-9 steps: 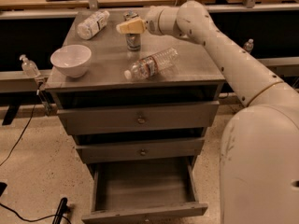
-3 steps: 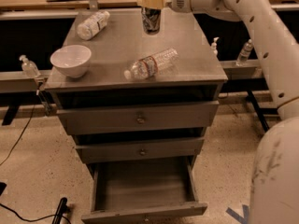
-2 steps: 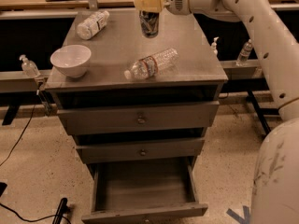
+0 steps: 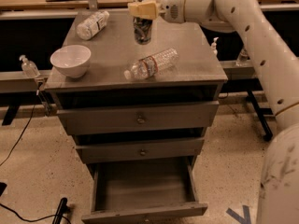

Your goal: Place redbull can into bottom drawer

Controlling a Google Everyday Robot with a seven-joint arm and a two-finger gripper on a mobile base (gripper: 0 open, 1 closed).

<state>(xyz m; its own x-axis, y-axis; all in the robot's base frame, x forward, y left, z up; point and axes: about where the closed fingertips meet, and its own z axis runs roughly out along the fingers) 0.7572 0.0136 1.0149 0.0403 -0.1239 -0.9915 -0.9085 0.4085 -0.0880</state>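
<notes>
My gripper [image 4: 142,13] is at the end of the white arm reaching in from the right, above the back middle of the cabinet top [image 4: 112,55]. It is shut on the top of the redbull can [image 4: 142,31], a slim dark can that hangs upright, lifted off the surface. The bottom drawer [image 4: 142,190] stands pulled out at the foot of the cabinet, its grey box open and empty.
A white bowl [image 4: 70,60] sits at the left of the top. One clear water bottle [image 4: 152,64] lies on its side near the front middle, another [image 4: 92,24] at the back left. Two shallower knobbed drawers [image 4: 139,119] are closed. A sanitiser bottle [image 4: 29,66] stands left.
The gripper has lifted the can off the cabinet top and carried it up and slightly to the right since 3 s ago; over the last second it drifted a little left.
</notes>
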